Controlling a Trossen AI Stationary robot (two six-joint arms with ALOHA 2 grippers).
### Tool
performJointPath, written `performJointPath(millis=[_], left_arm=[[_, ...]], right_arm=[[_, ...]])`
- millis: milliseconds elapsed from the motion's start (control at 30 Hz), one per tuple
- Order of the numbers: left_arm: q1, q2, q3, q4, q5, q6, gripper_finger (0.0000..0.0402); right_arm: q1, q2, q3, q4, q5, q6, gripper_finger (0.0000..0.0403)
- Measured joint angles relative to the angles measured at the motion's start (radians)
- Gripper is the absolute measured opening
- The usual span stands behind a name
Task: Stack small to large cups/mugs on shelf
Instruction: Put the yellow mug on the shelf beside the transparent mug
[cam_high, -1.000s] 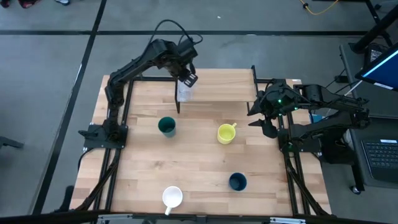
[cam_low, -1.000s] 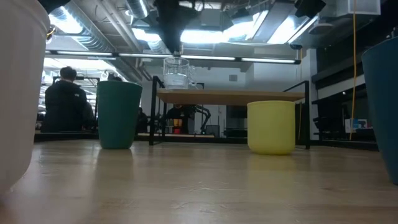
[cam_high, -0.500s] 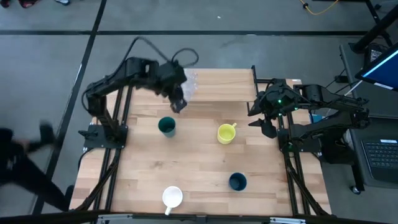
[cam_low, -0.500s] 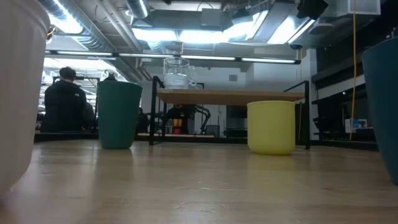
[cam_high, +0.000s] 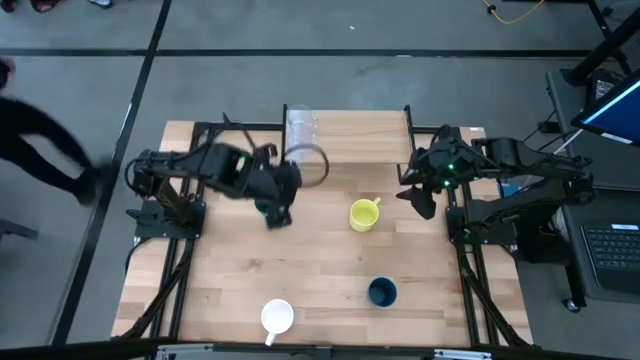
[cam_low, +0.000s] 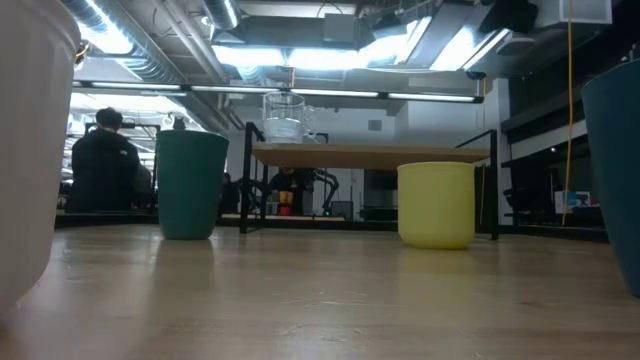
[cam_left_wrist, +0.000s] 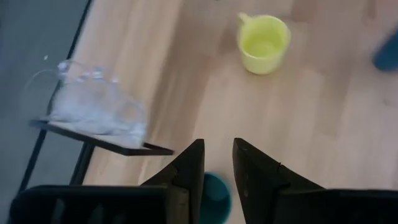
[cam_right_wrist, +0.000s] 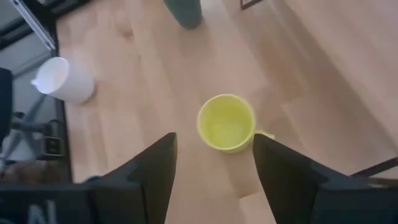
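Left wrist view: left gripper (cam_left_wrist: 217, 163) w/ fingers narrowly apart, nothing between them, hanging right over teal-green cup (cam_left_wrist: 214, 196); cup rim shows just below the tips. No readable writing, brand or label on any cup, the shelf or either arm. Ahead of this gripper, off to one side, clear cups (cam_left_wrist: 96, 115) sit on shelf (cam_left_wrist: 124, 148) at its corner, blurred. Farther ahead stands yellow mug (cam_left_wrist: 263, 42) on bare table (cam_left_wrist: 323, 124), well apart from the gripper.

High view: left gripper (cam_high: 277, 212) is over the teal-green cup, hiding most of it. Clear cups (cam_high: 301, 128) stand beyond it on the shelf (cam_high: 350, 135), side by side in a row as far as can be told. Yellow mug (cam_high: 364, 214) lies between both grippers. Navy cup (cam_high: 382, 291) and white mug (cam_high: 277, 317) stand well clear, at the near table edge. A person's dark trouser leg (cam_high: 40, 150) crosses the floor past the left arm.

Right gripper (cam_high: 420, 195) waits w/ fingers wide, empty, near shelf's right end; yellow mug (cam_right_wrist: 226, 122) just ahead of it.

Vs a sec ago: left gripper was at the clear cups on the shelf; now swung back over teal cup. Right arm same spot.
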Motion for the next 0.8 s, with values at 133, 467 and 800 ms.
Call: performJointPath(millis=[133, 467, 800], left_arm=[[-0.069, 0.000, -0.011, -0.008, -0.003, -0.005, 0.0078], [-0.136, -0.008, -0.011, -0.015, -0.017, 0.040, 0.0078], [-0.099, -0.135, -0.096, -0.012, -0.011, 0.119, 0.0078]], right_arm=[[0.055, 0.000, 0.000, 0.003, 0.017, 0.075, 0.0213], [0.165, 0.000, 0.000, 0.003, 0.171, 0.228, 0.0213], [0.212, 0.001, 0.000, 0.003, 0.184, 0.276, 0.0213]])
